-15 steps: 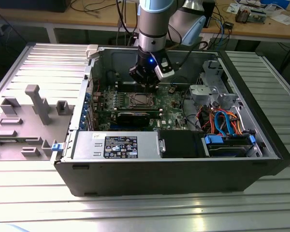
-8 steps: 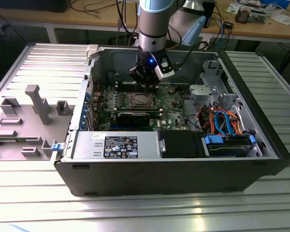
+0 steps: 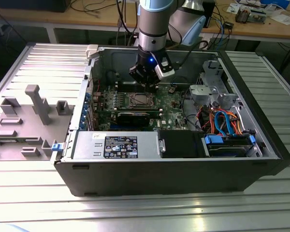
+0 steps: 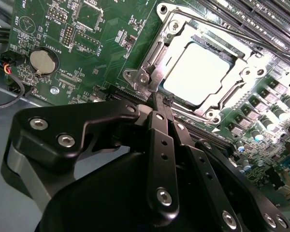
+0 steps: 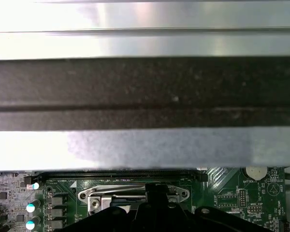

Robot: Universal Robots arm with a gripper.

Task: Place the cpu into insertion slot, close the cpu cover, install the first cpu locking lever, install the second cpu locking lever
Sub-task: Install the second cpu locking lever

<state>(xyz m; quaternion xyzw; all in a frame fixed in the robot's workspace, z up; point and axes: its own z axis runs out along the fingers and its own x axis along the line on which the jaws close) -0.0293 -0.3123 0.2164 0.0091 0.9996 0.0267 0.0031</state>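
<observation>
Hovering just beside the insertion slot on the green motherboard, the gripper has its fingers pressed together and empty, while the cpu, a dull silver square, sits seated under the lowered cpu cover; some board print is readable.

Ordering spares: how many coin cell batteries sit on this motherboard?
1. The coin cell battery sits on the green motherboard, apart from the cpu cover; the gripper hides part of the board.
</observation>
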